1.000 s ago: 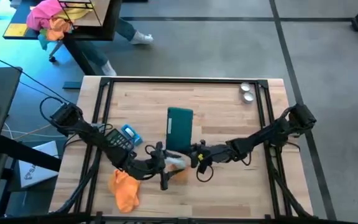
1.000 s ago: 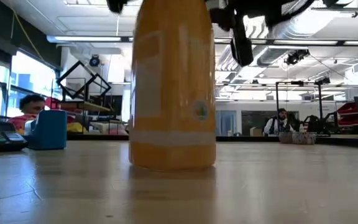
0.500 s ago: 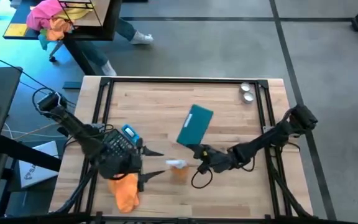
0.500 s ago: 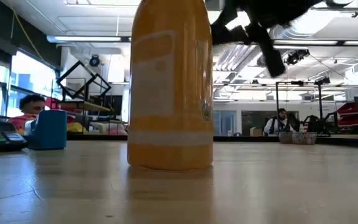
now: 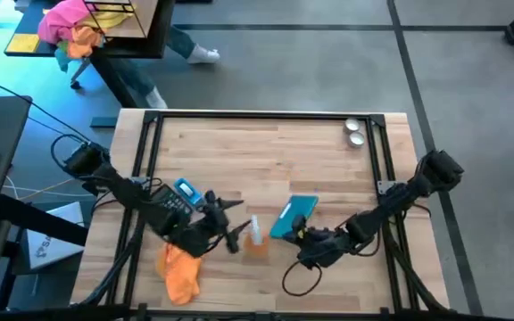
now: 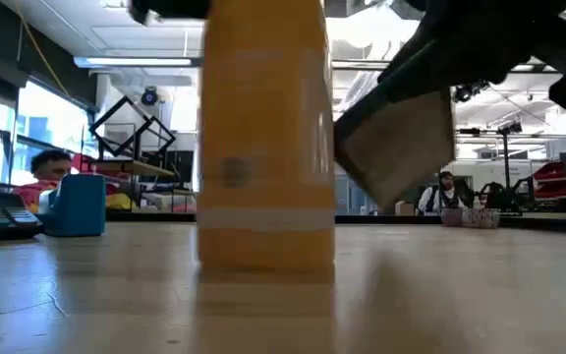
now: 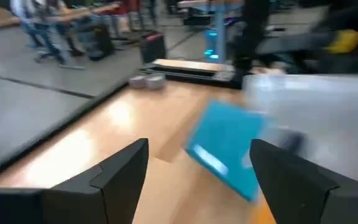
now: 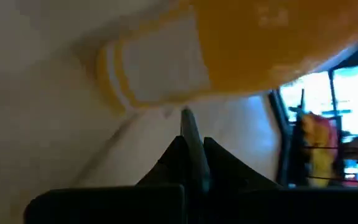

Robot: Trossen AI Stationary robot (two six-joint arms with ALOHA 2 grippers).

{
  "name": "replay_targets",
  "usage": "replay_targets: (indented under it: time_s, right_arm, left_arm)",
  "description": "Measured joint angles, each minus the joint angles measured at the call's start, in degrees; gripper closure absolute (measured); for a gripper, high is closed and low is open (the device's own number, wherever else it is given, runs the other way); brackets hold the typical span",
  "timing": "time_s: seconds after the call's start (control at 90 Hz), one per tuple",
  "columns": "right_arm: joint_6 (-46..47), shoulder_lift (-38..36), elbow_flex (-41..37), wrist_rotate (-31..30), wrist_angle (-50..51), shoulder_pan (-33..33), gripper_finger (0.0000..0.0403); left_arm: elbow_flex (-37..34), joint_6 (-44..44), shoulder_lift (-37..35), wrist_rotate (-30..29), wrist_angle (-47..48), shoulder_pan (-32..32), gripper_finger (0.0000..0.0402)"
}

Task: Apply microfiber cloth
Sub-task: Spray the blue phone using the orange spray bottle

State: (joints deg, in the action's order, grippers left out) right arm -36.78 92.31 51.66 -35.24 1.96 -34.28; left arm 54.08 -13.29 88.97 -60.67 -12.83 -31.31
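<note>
Spanning most of the high view, the wooden worktop [image 5: 266, 152] carried everything, with the spray bottle [image 5: 256, 237] of orange liquid standing a little to the front of its middle as the landmark.

Left arm [image 5: 123, 189] came in from the bottle's left side; its left gripper [image 5: 228, 225] sat just beside the bottle, fingers [image 7: 120, 174] spread wide with nothing between them, as the left wrist view showed.

Right arm [image 5: 391, 201] reached in from the bottle's right; the right gripper [image 5: 303, 239] sat close to the bottle, pinched tight on the edge of a flat teal card [image 5: 293, 217], which tilted up off the worktop just right of the bottle. In the low view that card [image 6: 396, 147] hung at a slant beside the bottle [image 6: 263, 138].

Microfiber cloth [image 5: 178, 270], bright orange and crumpled, lay on the worktop to the front-left of the bottle, below the left arm, touched by neither gripper.

Calculator [image 5: 169, 201] lay left of the bottle, a small blue item [image 5: 188, 192] beside it.

Two small round silver objects [image 5: 354, 132] sat far from the bottle, at the back-right corner.
</note>
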Motion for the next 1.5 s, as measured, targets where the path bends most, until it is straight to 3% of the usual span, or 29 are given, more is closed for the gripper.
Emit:
replay_targets:
  time_s: [0.189, 0.389, 0.578, 0.711, 0.967, 1.122, 1.233, 1.5]
  right_arm:
    - [1.8, -0.5, 0.0, -0.9, 1.3, -0.1, 0.0403]
    - [-0.9, -5.3, 0.0, -6.8, 6.5, -0.5, 0.0403]
    - [-22.1, -9.3, 0.0, -17.5, 2.4, 1.1, 0.0403]
    - [-29.4, -9.4, 0.0, -15.5, -2.2, 4.9, 0.0403]
    - [-30.1, -9.4, 0.0, -13.9, -3.9, 8.6, 0.0403]
    - [-28.8, -9.4, 0.0, -12.2, -4.0, 9.9, 0.0403]
    - [-28.6, -9.4, 0.0, -11.3, -3.9, 10.7, 0.0403]
    - [-27.5, -9.4, 0.0, -6.6, -4.1, 12.2, 0.0403]
  left_arm:
    - [0.0, 8.5, -0.9, 2.0, -2.9, 4.1, 0.0138]
    - [0.0, 10.8, -8.9, 2.7, 4.6, -0.2, 0.0138]
    - [0.0, 4.6, -12.3, 18.5, 6.0, -5.3, 0.0138]
    - [0.0, -0.9, -9.5, 19.5, 5.4, -6.9, 0.0137]
    - [0.0, -11.9, -3.4, 20.1, 5.1, -4.7, 0.0106]
    - [0.0, -13.4, -1.6, 26.7, 5.1, -0.5, 0.0056]
    - [0.0, -13.4, -1.5, 35.0, 5.3, 2.5, 0.0026]
    - [0.0, -14.1, -1.6, 36.1, 5.3, 4.5, 0.0016]
